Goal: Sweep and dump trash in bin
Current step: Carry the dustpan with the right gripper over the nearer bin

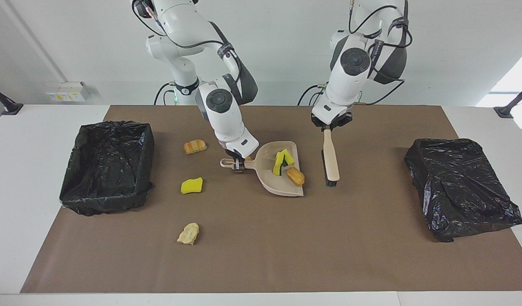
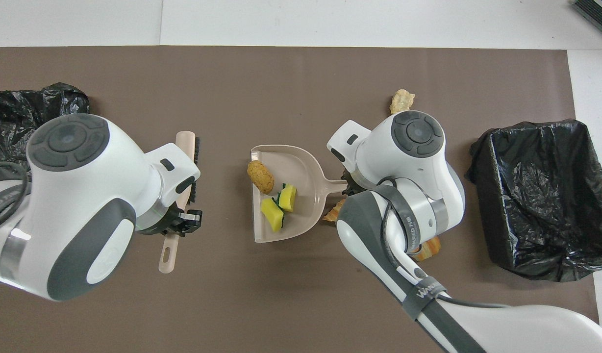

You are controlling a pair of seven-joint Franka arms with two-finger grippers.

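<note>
Spongy, featherlight trash point(image 1: 287, 165) rides loose in the dustpan point(image 1: 273, 183), whose handle the right gripper point(image 1: 238, 164) clamps; left gripper point(image 1: 327, 127) grips the brush point(image 1: 330, 159).

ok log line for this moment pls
left gripper: shut on brush, beside dustpan | right gripper: shut on dustpan handle | in pan: two sponge pieces, bread piece

Open mat down the middle, clutter toward my right arm's end

I see bare mat point(image 1: 252, 250) between dustpan point(image 1: 269, 180) and brush point(image 1: 330, 159); three scraps point(image 1: 191, 185) stand between the dustpan and the open lined bin point(image 1: 106, 168), and a covered black bin point(image 1: 458, 187) blocks my left arm's end.
</note>
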